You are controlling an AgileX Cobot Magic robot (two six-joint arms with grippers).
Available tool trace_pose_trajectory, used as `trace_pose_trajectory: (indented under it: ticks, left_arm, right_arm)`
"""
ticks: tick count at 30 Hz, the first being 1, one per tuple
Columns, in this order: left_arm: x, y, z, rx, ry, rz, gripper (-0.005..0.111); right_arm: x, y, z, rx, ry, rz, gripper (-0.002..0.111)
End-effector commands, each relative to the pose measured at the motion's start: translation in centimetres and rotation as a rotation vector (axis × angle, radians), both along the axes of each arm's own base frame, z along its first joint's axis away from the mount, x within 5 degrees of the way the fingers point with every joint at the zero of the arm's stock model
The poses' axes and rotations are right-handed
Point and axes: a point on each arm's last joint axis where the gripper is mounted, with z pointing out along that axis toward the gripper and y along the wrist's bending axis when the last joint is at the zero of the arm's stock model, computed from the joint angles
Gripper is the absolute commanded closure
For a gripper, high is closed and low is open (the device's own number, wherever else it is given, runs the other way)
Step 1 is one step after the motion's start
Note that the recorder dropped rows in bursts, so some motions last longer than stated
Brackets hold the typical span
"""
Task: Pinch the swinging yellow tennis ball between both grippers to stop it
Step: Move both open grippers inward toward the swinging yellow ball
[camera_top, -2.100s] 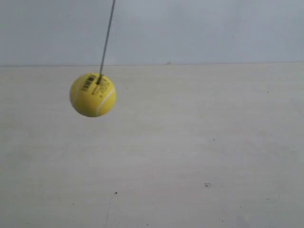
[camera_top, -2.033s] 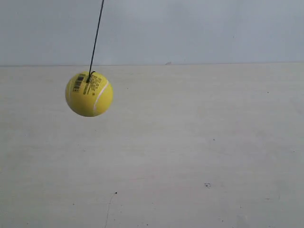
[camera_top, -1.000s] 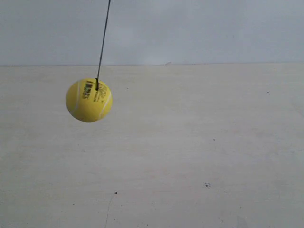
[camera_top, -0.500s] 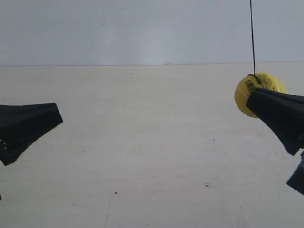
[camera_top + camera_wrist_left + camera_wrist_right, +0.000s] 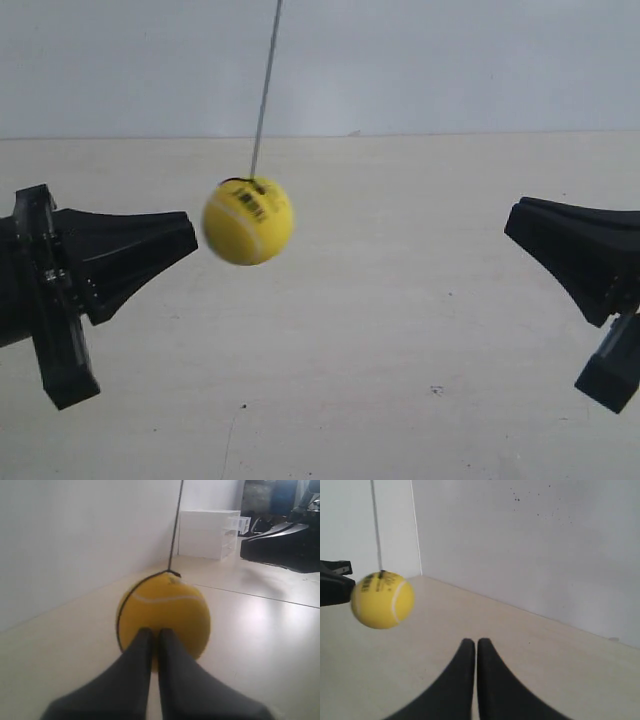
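– Ball (image 5: 162,615) first, since it sits nearest the left gripper (image 5: 155,632). Seen from the left wrist, it hangs just past the tips, and whether it touches them cannot be told.
– And that gripper's jaws?
– Pressed together into one wedge, holding nothing. The right gripper (image 5: 472,642) is the same, closed and empty. The ball is well apart from it, over toward the left one.
– So the arm at the exterior view's left is the left arm?
– Yes. The left wrist view has the ball up close, and the exterior view shows it just beside that arm, hanging on its string (image 5: 265,90) above the table (image 5: 400,330). It is blurred, so it is probably moving.
– How should the pinch go, then?
– The left wedge should act as a steady stop at the ball's middle height. The right one has the long way to come, so it should travel level along the same line. It should meet the opposite side gently enough not to knock the ball sideways. Tips off-centre would let it roll out.
– Anything behind?
– The pale wall (image 5: 420,60), a white box and some dark things.
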Motion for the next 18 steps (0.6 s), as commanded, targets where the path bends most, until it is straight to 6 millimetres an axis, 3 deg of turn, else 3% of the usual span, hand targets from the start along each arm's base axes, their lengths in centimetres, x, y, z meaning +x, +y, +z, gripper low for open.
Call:
trace_pose_trajectory:
  ticks: [1,8,18]
  left_arm:
    - [0.9,-0.9,0.5,-0.009,-0.033,-0.026,0.102]
    - [1.0,-2.0,0.3,0.036,-0.049,-0.068,0.102]
    - [0.9,-2.5,0.3,0.055,-0.063,-0.052,0.102]
  right_arm:
    - [0.0,0.1,0.2,-0.001,-0.020,0.014,0.108]
    - [0.1,0.6,-0.1,-0.012,-0.013,0.053,0.108]
    - [1.9,0.8,0.3,-0.070,0.005,0.008,0.108]
